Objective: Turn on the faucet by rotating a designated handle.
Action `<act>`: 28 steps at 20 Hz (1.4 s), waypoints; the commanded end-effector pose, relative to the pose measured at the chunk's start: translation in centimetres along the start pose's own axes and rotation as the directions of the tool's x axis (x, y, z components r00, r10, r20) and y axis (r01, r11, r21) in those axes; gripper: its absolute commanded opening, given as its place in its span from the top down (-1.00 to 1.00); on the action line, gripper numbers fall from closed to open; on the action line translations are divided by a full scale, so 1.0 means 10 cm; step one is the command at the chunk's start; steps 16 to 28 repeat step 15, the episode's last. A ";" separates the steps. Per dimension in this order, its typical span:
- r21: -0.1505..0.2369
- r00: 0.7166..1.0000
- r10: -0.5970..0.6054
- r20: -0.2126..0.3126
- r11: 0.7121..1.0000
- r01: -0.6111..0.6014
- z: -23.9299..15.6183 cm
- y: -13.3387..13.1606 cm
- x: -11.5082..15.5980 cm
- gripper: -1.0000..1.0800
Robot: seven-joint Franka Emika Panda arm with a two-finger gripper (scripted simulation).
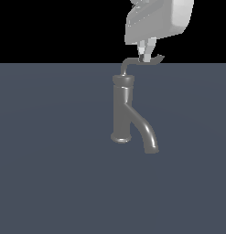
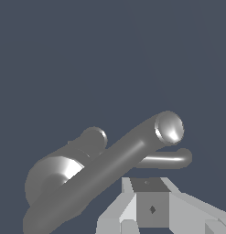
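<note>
Flat, even simulator light, sharp focus, no cast shadows on the surface (image 1: pixel 50 183), soft highlights on the faucet (image 1: pixel 122 112), black band across the top

No legible text or markings

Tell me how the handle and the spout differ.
The handle is a thin rod; the spout is a thick tube. The handle leaves the faucet's capped top and runs level; the spout branches from the column's side and curves down. The gripper is at the handle; the spout is untouched. Both are dull grey metal.
</note>
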State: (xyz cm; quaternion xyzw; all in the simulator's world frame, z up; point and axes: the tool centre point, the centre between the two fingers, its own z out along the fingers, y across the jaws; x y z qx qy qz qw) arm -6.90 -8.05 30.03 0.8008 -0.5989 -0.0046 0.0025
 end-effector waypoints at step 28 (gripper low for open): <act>0.010 0.999 0.040 -0.004 0.999 -0.040 0.00 -0.29 0.63 1.00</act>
